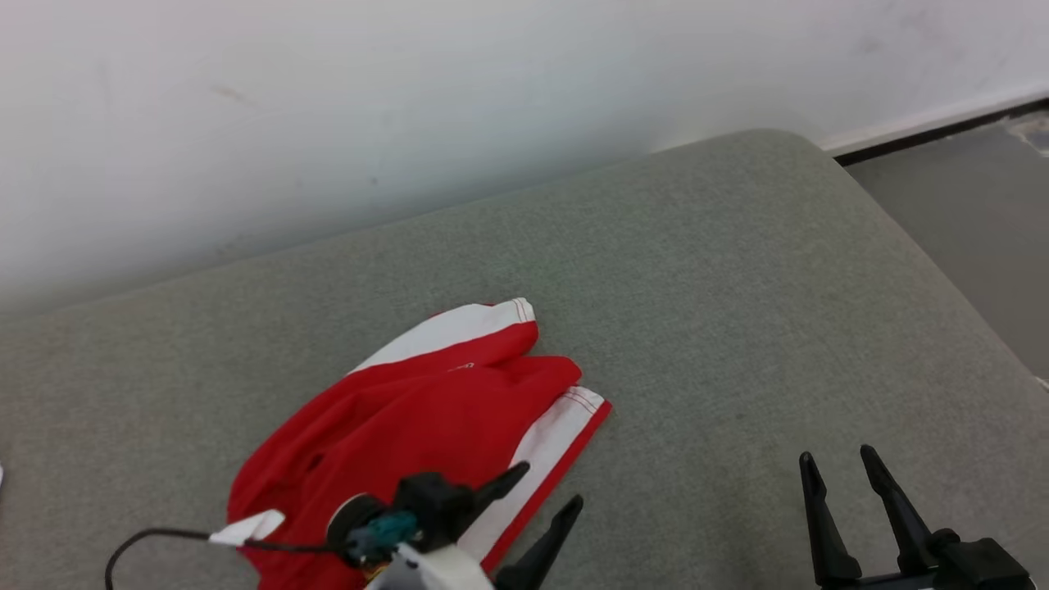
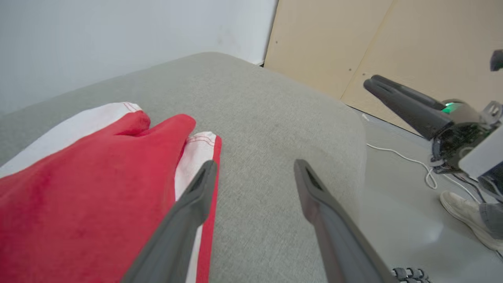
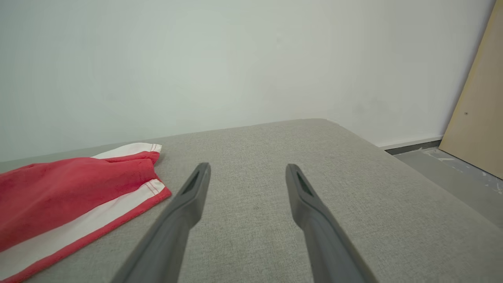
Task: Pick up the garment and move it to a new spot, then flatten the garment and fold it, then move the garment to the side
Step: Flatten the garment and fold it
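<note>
The garment [image 1: 410, 418] is a pair of red shorts with white side stripes, lying rumpled on the grey cushion [image 1: 737, 311] at the lower left of the head view. My left gripper [image 1: 549, 492] hovers open over the garment's right edge, one finger above the white stripe, nothing held. In the left wrist view the garment [image 2: 86, 188] spreads to the left of my open left gripper [image 2: 255, 169]. My right gripper [image 1: 836, 459] stands open at the lower right, apart from the cloth. The right wrist view has the garment [image 3: 70, 188] left of the open right gripper [image 3: 247, 169].
A pale wall [image 1: 410, 106] runs behind the cushion. The cushion's rounded right edge drops to a grey floor [image 1: 975, 213]. A tan board [image 2: 377, 43] leans at the right, a white cable [image 2: 408, 159] lies on the floor, and a person's shoe [image 2: 467, 218] stands nearby.
</note>
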